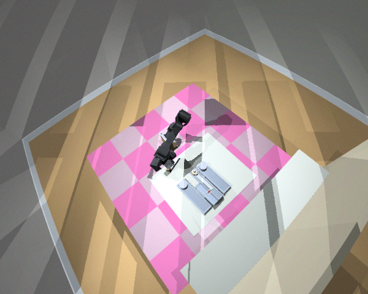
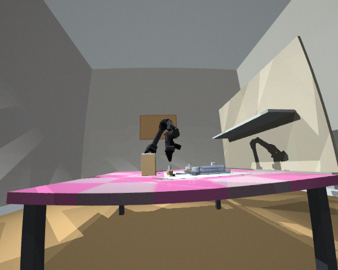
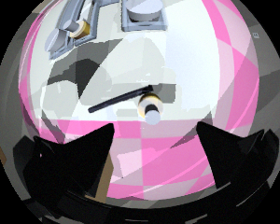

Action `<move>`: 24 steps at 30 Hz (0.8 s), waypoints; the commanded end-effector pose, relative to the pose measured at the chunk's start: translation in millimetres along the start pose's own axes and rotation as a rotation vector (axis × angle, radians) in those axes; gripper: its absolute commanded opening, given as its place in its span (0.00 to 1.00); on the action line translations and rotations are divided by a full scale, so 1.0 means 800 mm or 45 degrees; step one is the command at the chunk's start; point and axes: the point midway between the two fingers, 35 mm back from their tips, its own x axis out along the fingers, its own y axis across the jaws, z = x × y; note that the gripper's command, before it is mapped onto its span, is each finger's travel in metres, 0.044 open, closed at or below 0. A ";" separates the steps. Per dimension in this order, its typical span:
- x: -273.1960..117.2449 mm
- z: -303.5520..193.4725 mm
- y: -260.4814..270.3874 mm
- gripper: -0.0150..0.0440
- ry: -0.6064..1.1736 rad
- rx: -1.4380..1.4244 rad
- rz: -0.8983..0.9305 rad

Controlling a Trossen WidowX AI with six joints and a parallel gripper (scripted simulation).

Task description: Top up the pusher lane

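Observation:
The loose jar (image 1: 168, 169) (image 2: 169, 172) (image 3: 150, 105) has an amber body and a narrow grey top. It stands upright near the white mat's edge. My gripper (image 2: 169, 160) (image 3: 157, 127) is wide open and empty, pointing down above the jar. In the wrist view the jar shows between and slightly beyond the fingertips. A similar amber jar (image 1: 194, 171) (image 2: 188, 168) (image 3: 80, 29) stands at the near end of the middle lane of the grey lane unit (image 1: 194, 196) (image 2: 213, 169). The pusher plate and front stop are too small to tell.
A thin black bar (image 1: 175, 165) (image 3: 117, 100) lies beside the loose jar. Wide pale round jars (image 1: 203, 166) (image 1: 183, 184) stand in the lanes on both sides. A brown block (image 2: 148, 165) stands under the arm's base. A shelf (image 2: 259, 123) juts out from the upright panel.

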 end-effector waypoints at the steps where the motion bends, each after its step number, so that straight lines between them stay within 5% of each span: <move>1: 0.029 -0.003 0.003 1.00 0.011 -0.002 0.019; 24: 0.077 -0.004 0.004 1.00 0.010 -0.003 0.021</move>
